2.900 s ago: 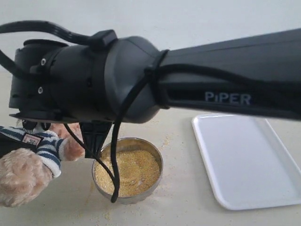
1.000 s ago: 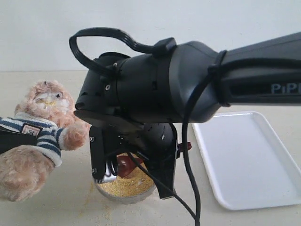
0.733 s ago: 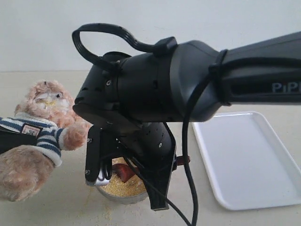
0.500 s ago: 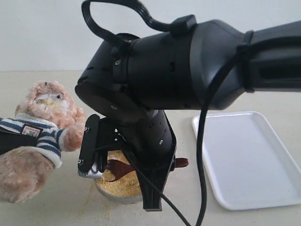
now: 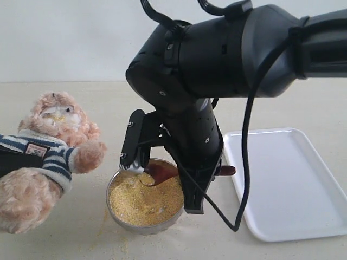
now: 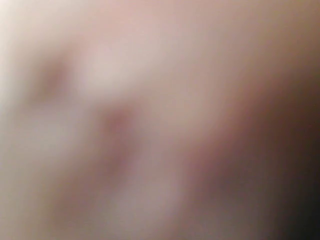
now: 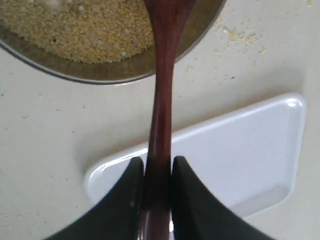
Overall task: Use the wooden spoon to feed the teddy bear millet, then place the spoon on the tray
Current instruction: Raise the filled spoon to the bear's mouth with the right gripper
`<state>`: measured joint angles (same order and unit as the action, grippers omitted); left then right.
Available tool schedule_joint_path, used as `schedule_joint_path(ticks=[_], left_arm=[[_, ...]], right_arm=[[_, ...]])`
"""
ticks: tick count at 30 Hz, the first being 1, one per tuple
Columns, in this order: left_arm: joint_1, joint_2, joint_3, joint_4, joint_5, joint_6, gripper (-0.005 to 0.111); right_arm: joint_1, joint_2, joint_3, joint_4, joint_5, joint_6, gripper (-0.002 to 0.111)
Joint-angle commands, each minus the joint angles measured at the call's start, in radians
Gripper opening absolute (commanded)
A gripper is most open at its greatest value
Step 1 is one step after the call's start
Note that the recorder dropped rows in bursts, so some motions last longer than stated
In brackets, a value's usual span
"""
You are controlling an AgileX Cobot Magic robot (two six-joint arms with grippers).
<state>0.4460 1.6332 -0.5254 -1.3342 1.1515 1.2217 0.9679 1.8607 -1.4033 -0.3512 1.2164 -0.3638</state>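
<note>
The teddy bear (image 5: 51, 135) sits at the left in its striped shirt, with yellow specks on its muzzle. Millet (image 5: 145, 200) fills the round metal bowl (image 5: 116, 214) beside it. My right gripper (image 5: 201, 179) is shut on the handle of the wooden spoon (image 5: 160, 172), whose oval end hangs over the far side of the bowl, at the millet surface. In the right wrist view the fingers (image 7: 131, 192) of that gripper (image 7: 158, 172) pinch the wooden spoon (image 7: 162, 90), which points at the millet (image 7: 75, 30). The left wrist view is a pinkish blur. A dark part (image 5: 12, 162) against the bear's chest may be my left gripper.
The white tray (image 5: 287, 184) lies right of the bowl, with nothing on it, and also shows under the spoon handle as the tray (image 7: 240, 155). Loose millet grains (image 7: 237, 35) dot the table around the bowl. The big black right arm (image 5: 217, 59) hangs over the middle.
The right arm has drawn back from the bear toward the right and come down. The spoon came along and now sits over the bowl's far side. The bowl is uncovered.
</note>
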Motion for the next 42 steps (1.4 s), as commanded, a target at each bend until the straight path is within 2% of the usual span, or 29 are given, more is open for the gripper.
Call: schedule_joint_path(ticks=[1, 5, 16, 25, 27, 29, 33, 35, 38, 42], left_arm=[[0.002, -0.001, -0.003, -0.015, 0.015, 0.006, 0.005], [0.002, -0.001, -0.003, -0.036, 0.015, 0.006, 0.005], [0.002, -0.001, -0.003, -0.054, 0.028, 0.006, 0.005], [0.002, -0.001, -0.003, -0.034, 0.021, 0.009, 0.005], [0.002, -0.001, -0.003, -0.036, 0.018, 0.009, 0.005], [0.002, -0.001, -0.003, -0.036, 0.018, 0.009, 0.005], [0.002, -0.001, -0.003, -0.016, 0.025, 0.004, 0.005], [0.002, -0.001, -0.003, 0.034, 0.028, -0.046, 0.005], [0.002, -0.001, 0.044, 0.043, 0.035, -0.071, 0.005], [0.002, -0.001, 0.046, 0.03, 0.035, -0.071, 0.005]], right_arm=[[-0.005, -0.015, -0.005, 0.049, 0.005, -0.047, 0.0], [-0.005, -0.017, -0.005, 0.037, 0.005, -0.051, 0.0], [-0.011, -0.057, -0.005, 0.219, 0.005, -0.016, 0.0], [-0.016, -0.094, -0.005, 0.21, 0.005, 0.081, 0.0], [-0.016, -0.142, -0.005, 0.098, 0.005, 0.079, 0.0], [-0.022, -0.153, -0.063, 0.073, 0.005, 0.076, 0.0], [-0.022, -0.138, -0.327, 0.157, 0.005, 0.052, 0.0], [-0.022, -0.085, -0.406, 0.234, 0.005, 0.052, 0.0], [-0.022, 0.013, -0.433, 0.3, 0.005, 0.052, 0.0], [-0.022, 0.049, -0.433, 0.314, 0.005, 0.055, 0.0]])
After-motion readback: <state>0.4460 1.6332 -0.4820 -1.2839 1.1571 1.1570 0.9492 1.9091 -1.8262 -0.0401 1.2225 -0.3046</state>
